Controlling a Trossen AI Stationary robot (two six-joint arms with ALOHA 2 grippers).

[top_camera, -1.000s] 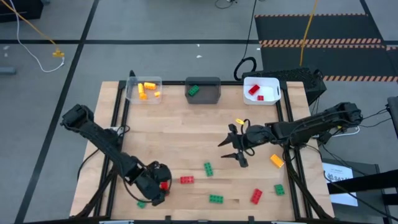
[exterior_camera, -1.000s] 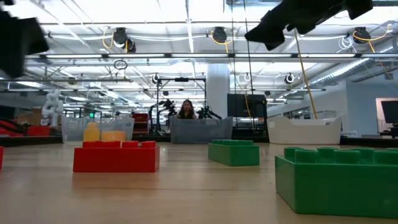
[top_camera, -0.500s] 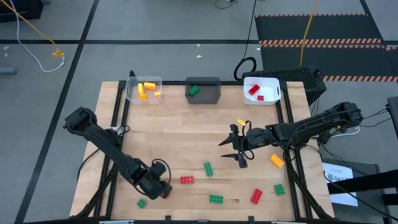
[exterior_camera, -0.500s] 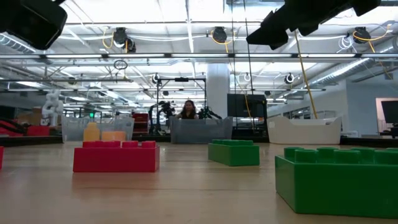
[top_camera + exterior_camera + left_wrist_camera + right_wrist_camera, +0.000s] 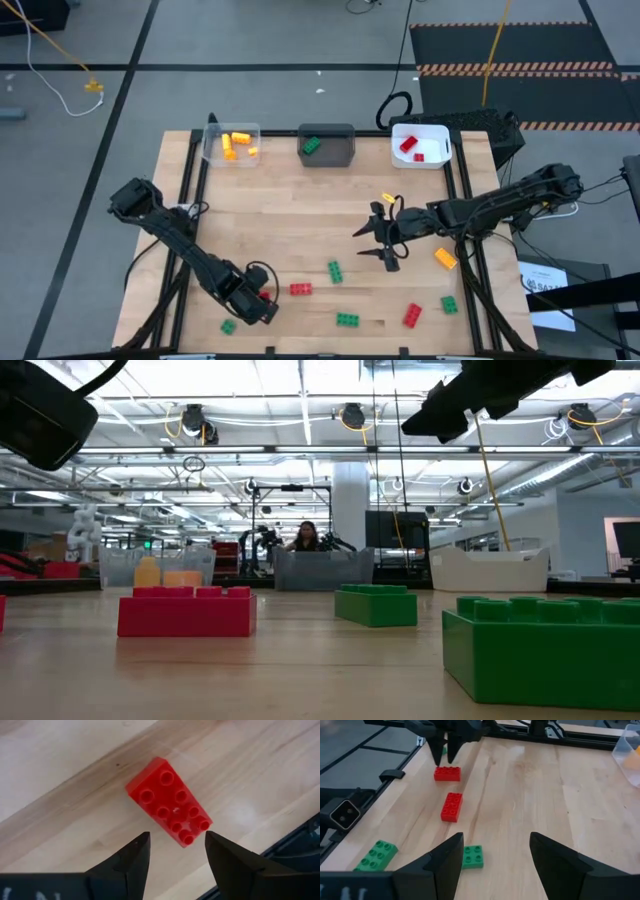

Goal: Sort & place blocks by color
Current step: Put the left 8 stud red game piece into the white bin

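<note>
My left gripper [image 5: 176, 840] [image 5: 256, 302] is open near the table's near-left corner. It hovers over a red block [image 5: 170, 807] [image 5: 265, 295] that lies flat on the wood, studs up. Its fingertips stand on either side of one end of that block without touching it. My right gripper [image 5: 495, 845] [image 5: 376, 241] is open and hangs above the table's right half, holding nothing. Other blocks lie loose on the table: a red one [image 5: 300, 289] [image 5: 452, 806], green ones [image 5: 334, 270] [image 5: 347, 319] [image 5: 449, 304] [image 5: 228, 326], another red [image 5: 411, 315] and an orange [image 5: 444, 258].
Three bins stand along the far edge: a clear one [image 5: 232, 143] with yellow and orange blocks, a dark grey one [image 5: 326, 143] with a green block, and a white one [image 5: 420, 143] with red blocks. Black rails run along the table's sides. A person shows far off in the low view [image 5: 306, 536].
My left arm's elbow has swung toward the near edge and the right, while its gripper has stayed over the red block at the near-left corner. The blocks have not moved.
</note>
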